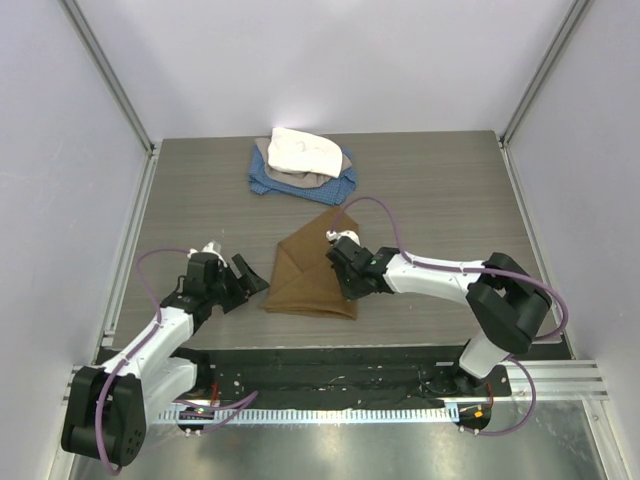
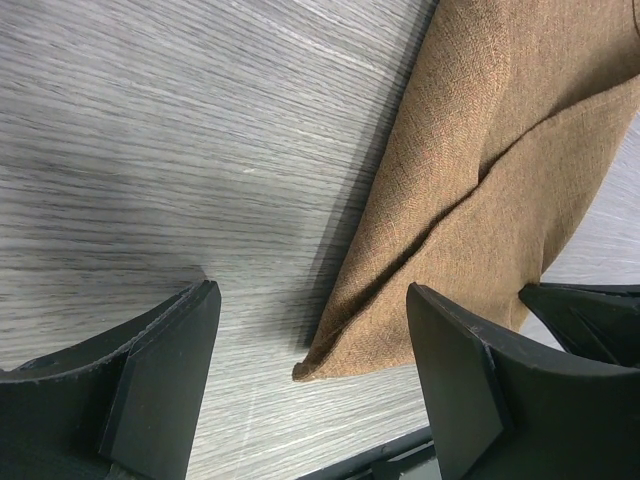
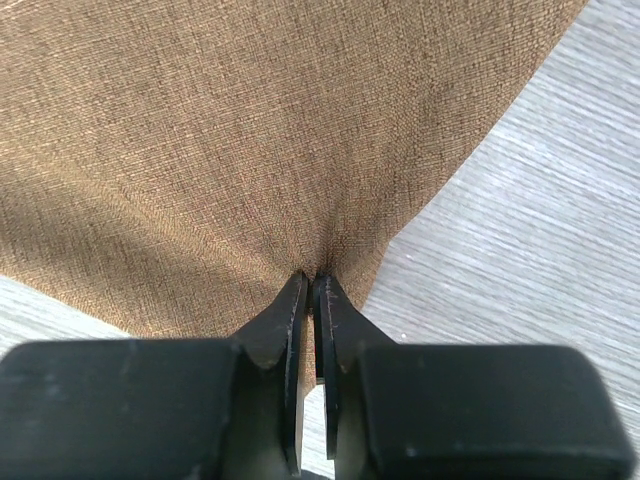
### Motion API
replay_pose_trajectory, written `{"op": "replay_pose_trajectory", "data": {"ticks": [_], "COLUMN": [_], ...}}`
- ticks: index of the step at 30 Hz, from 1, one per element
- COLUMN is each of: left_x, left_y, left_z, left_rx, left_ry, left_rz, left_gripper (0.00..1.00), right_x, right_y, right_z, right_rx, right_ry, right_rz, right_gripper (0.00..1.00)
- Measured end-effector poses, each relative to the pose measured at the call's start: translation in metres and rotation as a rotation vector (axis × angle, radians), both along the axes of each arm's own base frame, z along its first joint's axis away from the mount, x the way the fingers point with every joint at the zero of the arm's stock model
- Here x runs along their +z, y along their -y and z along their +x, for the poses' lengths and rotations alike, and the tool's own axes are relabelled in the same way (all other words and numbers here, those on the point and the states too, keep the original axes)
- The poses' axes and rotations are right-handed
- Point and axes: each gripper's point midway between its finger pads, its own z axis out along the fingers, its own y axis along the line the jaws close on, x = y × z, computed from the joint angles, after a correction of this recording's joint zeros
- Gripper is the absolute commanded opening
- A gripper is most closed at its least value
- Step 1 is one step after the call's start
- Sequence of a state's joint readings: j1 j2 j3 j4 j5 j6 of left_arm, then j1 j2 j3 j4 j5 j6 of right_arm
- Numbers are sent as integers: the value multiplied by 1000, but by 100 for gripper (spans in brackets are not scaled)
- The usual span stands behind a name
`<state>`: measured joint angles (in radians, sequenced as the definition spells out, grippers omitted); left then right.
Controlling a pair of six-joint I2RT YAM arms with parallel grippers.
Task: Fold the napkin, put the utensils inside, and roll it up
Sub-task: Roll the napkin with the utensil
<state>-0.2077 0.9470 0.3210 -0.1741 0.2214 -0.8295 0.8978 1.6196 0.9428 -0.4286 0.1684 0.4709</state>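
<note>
The tan-brown napkin (image 1: pixel 305 280) lies partly folded in the middle of the table, one flap laid over its right side. My right gripper (image 1: pixel 342 262) is shut on the napkin's right-hand part, and in the right wrist view the cloth (image 3: pixel 250 130) puckers into the tips of my right gripper (image 3: pixel 312 282). My left gripper (image 1: pixel 252 281) stands open just left of the napkin's near-left corner. In the left wrist view that corner (image 2: pixel 305 370) lies between the fingers of my left gripper (image 2: pixel 312 300), touching neither, and the napkin (image 2: pixel 480 180) spreads away to the right. The utensils are out of view.
A white cloth (image 1: pixel 300 150) lies on a blue cloth (image 1: pixel 268 183) at the back of the table. A black strip (image 1: pixel 330 362) runs along the near edge in front of the arm bases. White walls with metal rails (image 1: pixel 135 230) close in both sides.
</note>
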Motion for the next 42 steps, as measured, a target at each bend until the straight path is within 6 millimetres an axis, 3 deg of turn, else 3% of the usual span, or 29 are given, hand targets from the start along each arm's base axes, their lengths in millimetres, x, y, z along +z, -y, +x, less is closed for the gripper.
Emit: {"op": "replay_pose_trajectory", "data": {"ticks": [8,22,25,29,35,42], "left_x": [1,0,0,-2,-8,-13], "left_y": [1,6,9,19,26,28], "left_z": [0,-5,-6,-11,-18,-22], "left_rx": [-4,-22,-32,-60,-73,-68], "left_ry": [0,0,7,5,-27,-49], "left_rz": [-6,-31,-50,-76,-99,-111], "left_gripper": [80,78,75,60,48,42], "right_x": [9,-1,-1,-1,-1,-1], "right_y": [3,13,14,13,13,13], "right_z": [0,-5,-5,-5,-5,-5], "right_rx": [-5,-15,-15,-15,-15,-15], "right_ry": [5,-16,-16,-16,-16,-16], "right_rz": [25,3,3,3,4,4], "right_gripper": [13,9,9,9,9,9]}}
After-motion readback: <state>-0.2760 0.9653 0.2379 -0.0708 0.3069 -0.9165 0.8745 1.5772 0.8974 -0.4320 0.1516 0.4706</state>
